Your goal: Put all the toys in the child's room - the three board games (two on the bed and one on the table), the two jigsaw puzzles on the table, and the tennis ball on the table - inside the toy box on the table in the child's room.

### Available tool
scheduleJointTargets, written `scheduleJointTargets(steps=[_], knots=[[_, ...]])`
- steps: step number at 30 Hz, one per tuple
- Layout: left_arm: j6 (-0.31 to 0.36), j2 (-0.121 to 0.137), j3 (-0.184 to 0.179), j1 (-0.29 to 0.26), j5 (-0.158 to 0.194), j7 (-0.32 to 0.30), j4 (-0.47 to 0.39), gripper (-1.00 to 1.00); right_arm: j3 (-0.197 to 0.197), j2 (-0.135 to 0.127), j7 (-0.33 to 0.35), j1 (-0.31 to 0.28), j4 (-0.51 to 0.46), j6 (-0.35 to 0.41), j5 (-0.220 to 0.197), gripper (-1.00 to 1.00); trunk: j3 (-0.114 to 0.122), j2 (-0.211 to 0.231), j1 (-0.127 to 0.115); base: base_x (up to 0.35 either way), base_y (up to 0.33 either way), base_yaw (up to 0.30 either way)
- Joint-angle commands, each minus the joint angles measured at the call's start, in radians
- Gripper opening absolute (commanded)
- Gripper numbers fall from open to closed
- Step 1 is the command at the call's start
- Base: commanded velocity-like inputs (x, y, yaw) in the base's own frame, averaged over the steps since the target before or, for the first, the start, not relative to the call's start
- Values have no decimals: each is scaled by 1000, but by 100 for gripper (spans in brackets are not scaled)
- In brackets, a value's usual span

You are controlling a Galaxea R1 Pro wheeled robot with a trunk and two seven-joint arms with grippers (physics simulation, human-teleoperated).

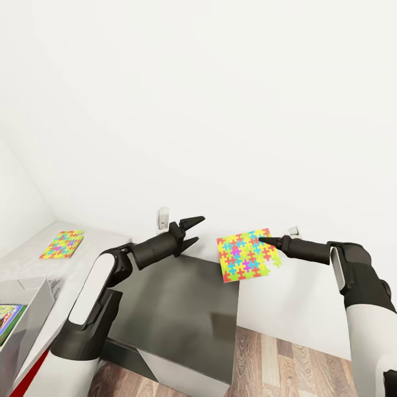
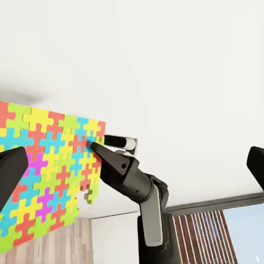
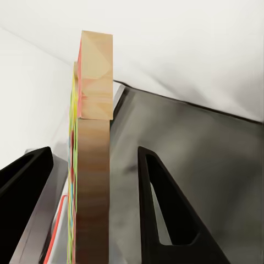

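Note:
My right gripper (image 1: 263, 240) is shut on the edge of a jigsaw puzzle (image 1: 247, 262), a bright slab held tilted in the air above the dark grey wing of the table (image 1: 165, 309). The right wrist view shows this slab (image 3: 93, 165) edge-on between the black fingers (image 3: 165, 209). A second jigsaw puzzle (image 1: 62, 243) lies flat on the light grey top at far left. The pale toy box (image 1: 33, 292) stands at lower left with a printed board game (image 1: 7, 321) inside. My left gripper (image 1: 194, 230) hangs open and empty left of the held puzzle (image 2: 49, 165).
A white wall rises right behind the table, with two small white sockets (image 1: 163, 218) on it. Wood-plank floor (image 1: 286, 358) lies to the right of the dark wing. The table's white front (image 1: 182, 375) faces me below.

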Motion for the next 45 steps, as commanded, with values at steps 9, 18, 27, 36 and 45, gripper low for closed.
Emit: scheduleJointTargets(steps=[9,18,27,36,45], knots=[[2,0,33,9,11,10,-1,100,2,-1,7,0,-9,7,6,-100,2,-2,1,0,0,104],[2,-1,35,12,11,10,-1,100,2,-1,6,-1,-11,7,8,-100,9,-2,1,0,0,201],[2,-2,34,13,11,11,-1,100,4,0,6,-2,-9,7,12,-100,15,-2,1,0,0,258],[2,-2,30,13,10,18,-1,100,4,0,6,-2,-9,7,15,-100,20,-2,1,0,0,277],[2,-2,30,13,7,20,-1,100,4,0,6,-2,-9,7,16,-100,24,-2,1,0,0,279]])
